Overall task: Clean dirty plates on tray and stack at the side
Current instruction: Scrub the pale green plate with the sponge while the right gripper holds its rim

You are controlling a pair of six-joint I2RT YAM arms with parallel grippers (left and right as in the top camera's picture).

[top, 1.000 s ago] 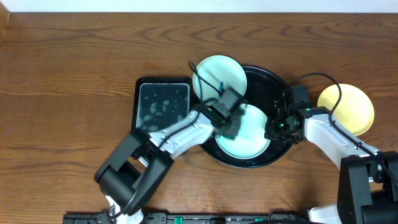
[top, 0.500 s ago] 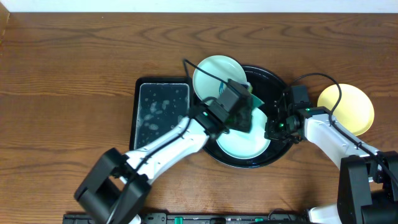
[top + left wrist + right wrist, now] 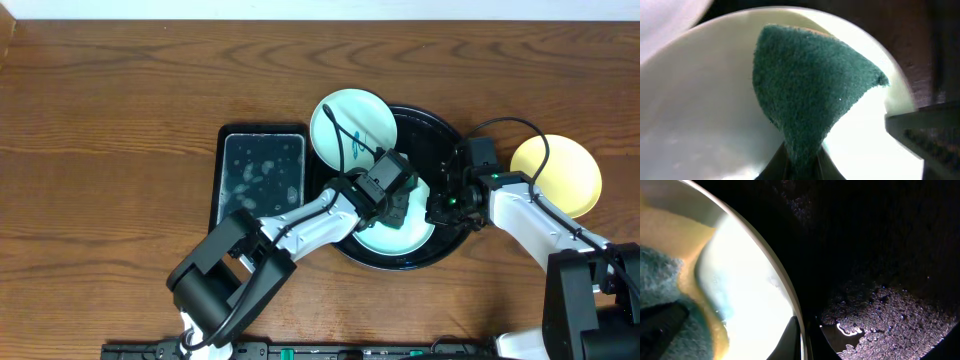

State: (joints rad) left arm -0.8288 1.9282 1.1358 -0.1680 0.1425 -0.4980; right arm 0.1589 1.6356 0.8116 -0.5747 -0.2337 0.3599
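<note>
A pale mint plate lies in the large round black tray. My left gripper is shut on a dark green sponge and presses it on this plate. My right gripper is shut on the plate's right rim, one finger above and one below. The sponge also shows at the left of the right wrist view. A second mint plate with a teal mark rests over the tray's upper left rim. A pale yellow plate lies on the table to the right of the tray.
A rectangular black sponge tray with soapy water lies left of the round tray. The round tray's floor is wet with foam near the held plate. Cables run over both arms.
My left gripper has swept the sponge from the plate's left part up to its top edge, then down to its right-centre. The right gripper and the plates have not moved.
</note>
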